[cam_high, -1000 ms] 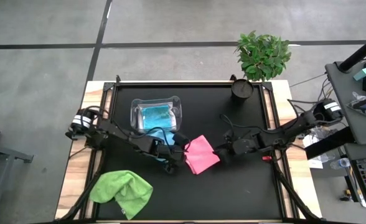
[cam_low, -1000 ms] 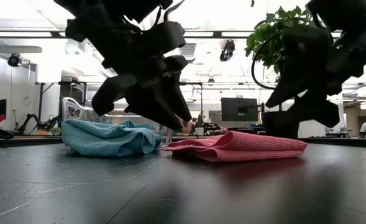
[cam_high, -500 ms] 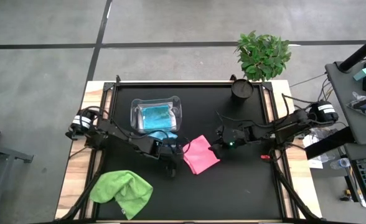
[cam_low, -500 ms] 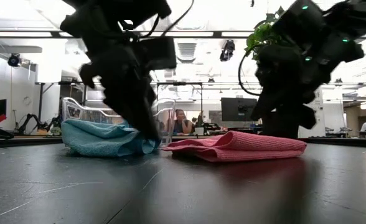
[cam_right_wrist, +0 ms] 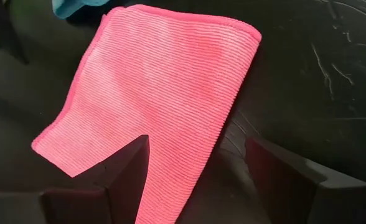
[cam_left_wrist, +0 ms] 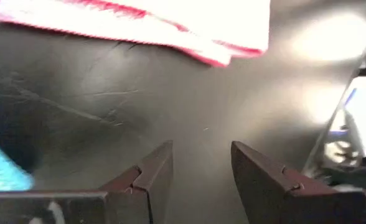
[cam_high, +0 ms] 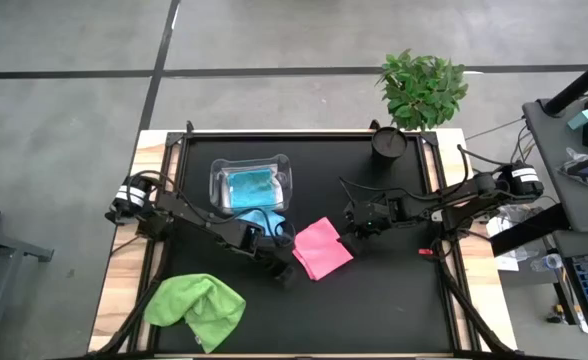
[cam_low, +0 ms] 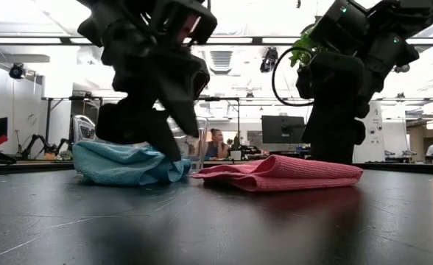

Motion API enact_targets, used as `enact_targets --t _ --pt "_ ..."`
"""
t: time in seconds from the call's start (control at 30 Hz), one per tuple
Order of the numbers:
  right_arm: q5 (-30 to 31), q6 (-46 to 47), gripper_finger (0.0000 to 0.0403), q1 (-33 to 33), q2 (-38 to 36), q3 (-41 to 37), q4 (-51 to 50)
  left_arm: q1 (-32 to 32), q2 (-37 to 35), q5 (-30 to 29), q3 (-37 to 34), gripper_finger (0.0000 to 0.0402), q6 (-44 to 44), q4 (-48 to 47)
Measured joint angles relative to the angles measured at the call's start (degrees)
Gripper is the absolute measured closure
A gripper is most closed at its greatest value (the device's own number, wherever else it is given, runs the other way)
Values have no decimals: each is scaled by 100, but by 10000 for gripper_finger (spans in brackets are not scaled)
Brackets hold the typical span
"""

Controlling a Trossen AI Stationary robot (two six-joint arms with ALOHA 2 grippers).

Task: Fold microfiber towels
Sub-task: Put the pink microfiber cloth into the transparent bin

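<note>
A pink towel (cam_high: 322, 248) lies folded flat on the black table, seen close in the right wrist view (cam_right_wrist: 164, 87). My right gripper (cam_high: 350, 224) hovers open just off its right side, fingers apart above its edge (cam_right_wrist: 197, 144). My left gripper (cam_high: 282, 272) stands open by the towel's near-left side, with only bare table between its fingers (cam_left_wrist: 201, 149). A light blue towel (cam_high: 266, 215) lies bunched beside the tub, partly under my left arm. Another blue towel (cam_high: 249, 185) lies inside the clear tub (cam_high: 217, 172). A lime green towel (cam_high: 196, 305) sits crumpled at the near left.
A potted plant (cam_high: 419, 90) and its dark pot (cam_high: 387, 143) stand at the far right corner. Bare black table lies near and right of the pink towel. Beyond the table, the low view shows a room with a seated person (cam_low: 215, 143).
My left gripper has rolled about its own axis and swung from the pink towel's left edge toward the table's near edge. My right gripper has drawn back from the towel's right corner toward the far edge. The pink towel stays folded in place.
</note>
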Motion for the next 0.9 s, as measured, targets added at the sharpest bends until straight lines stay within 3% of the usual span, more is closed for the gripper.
enact_targets --t 0.27,0.53,0.7,0.9 --pt "-105 2 130 0 0 -22 7 0 56 -1396 -21 257 -1378 514" --pt "-102 2 103 0 0 -24 29 -92 407 -1470 -114 229 -2557 600" --pt "-92 4 87 0 34 -26 85 -72 444 -1568 -120 199 -2555 1055" --pt "-98 59 80 0 493 -36 402 6 446 -1928 -118 196 -2603 1181"
